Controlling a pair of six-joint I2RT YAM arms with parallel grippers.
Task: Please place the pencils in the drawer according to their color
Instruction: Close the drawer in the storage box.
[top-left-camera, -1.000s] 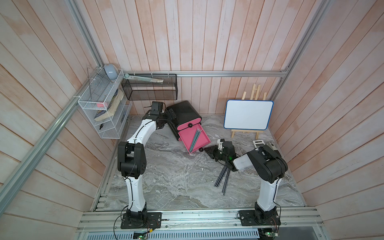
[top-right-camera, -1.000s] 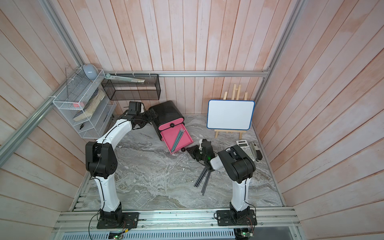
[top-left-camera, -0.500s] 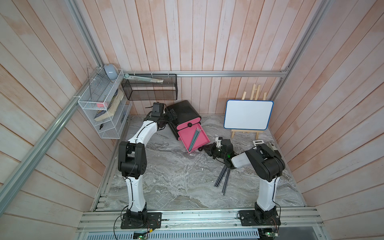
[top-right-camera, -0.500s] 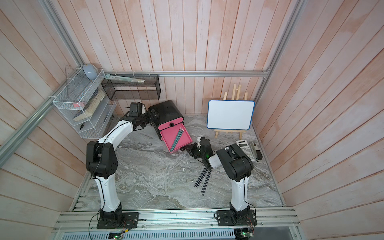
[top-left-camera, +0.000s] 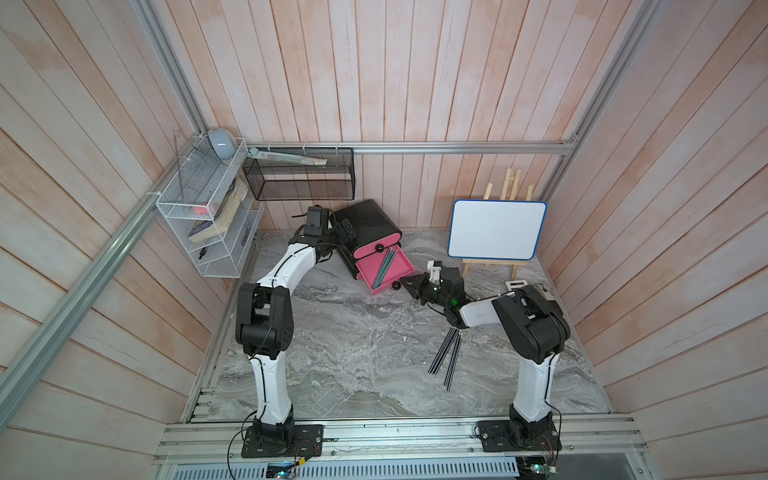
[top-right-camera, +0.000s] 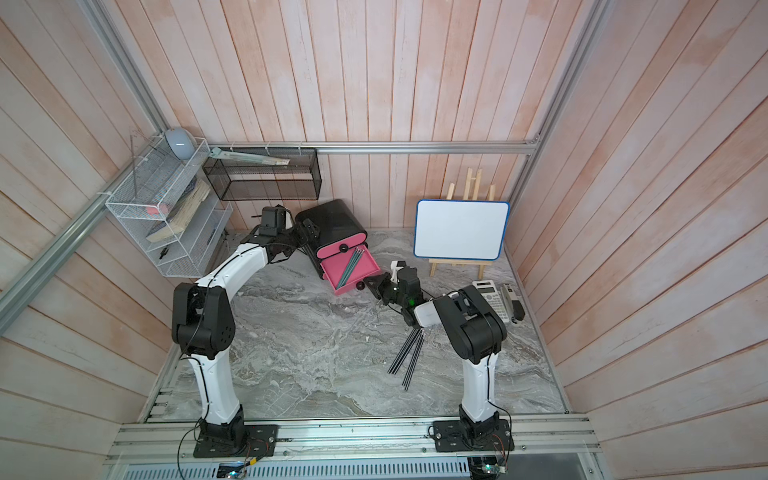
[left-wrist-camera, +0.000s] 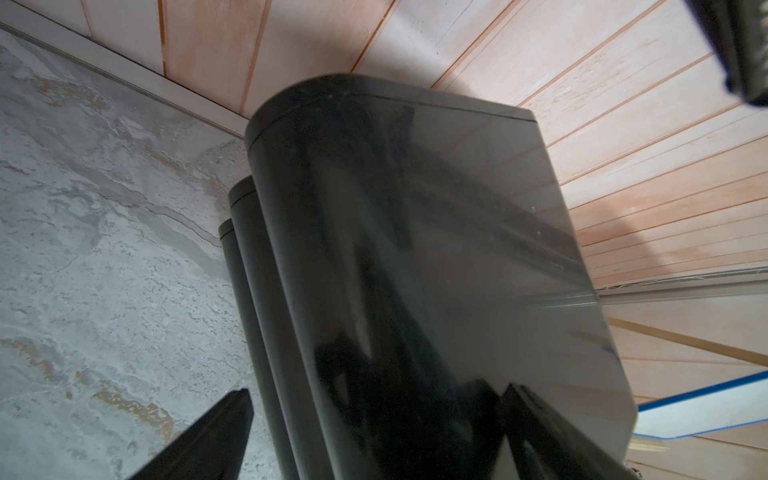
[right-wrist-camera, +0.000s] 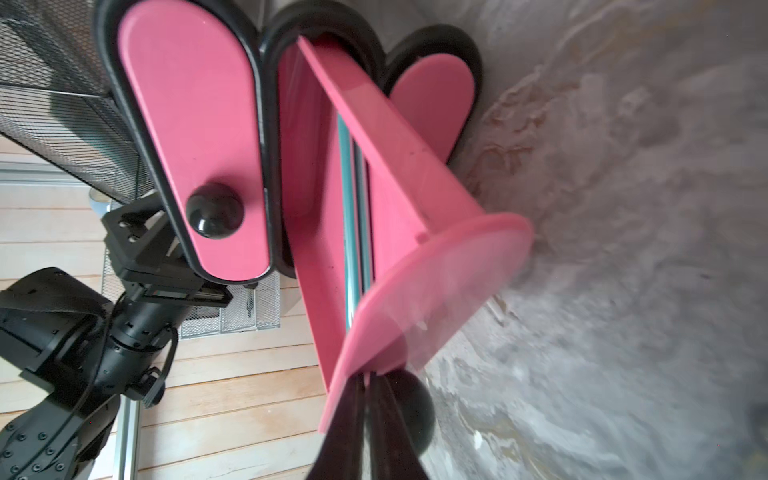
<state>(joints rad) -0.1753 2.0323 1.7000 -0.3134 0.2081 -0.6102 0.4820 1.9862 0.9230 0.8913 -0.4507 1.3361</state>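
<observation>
**Item: desktop drawer cabinet (top-left-camera: 370, 224).** Black rounded shell with three pink drawers, each with a round black knob. It probably weighs little and would skid on the marble table (top-left-camera: 353, 353) if pushed without support.
- Middle drawer (right-wrist-camera: 395, 166): open, directly ahead of the right gripper (right-wrist-camera: 368, 376). It holds the teal-green pencils (top-left-camera: 384, 268), which lie lengthwise.
- Top drawer (right-wrist-camera: 195, 137) and bottom drawer (right-wrist-camera: 432, 99): both closed.
- Hold point: the middle drawer's knob (right-wrist-camera: 415, 407). It is hard, glossy and round, so a light pinch is likely to slip off it.

**Item: right gripper.** The jaws are clenched together on nothing visible. The tips meet the open drawer's front panel, and the knob sits just beside them rather than between them. This looks like a pose for pushing, not pulling.

**Item: left gripper (top-left-camera: 344, 232).** The jaws are spread at the cabinet's left side. The left wrist view shows one finger (left-wrist-camera: 208, 436) clear of the shell. It appears to be placed to brace the cabinet.

**Item: black pencils (top-left-camera: 446, 353).** These lie as a loose fan on the table behind the right gripper, partly under that arm's forearm.
- Handling: they are judged to be light, stiff and thin, and their smooth shafts will roll easily.
- Hold point: across the shafts at mid-length, with the pencils bunched together.
- Risk: a grip near one end may let them pivot or splay.

**Not sighted:** yellow or grey pencils.
</observation>
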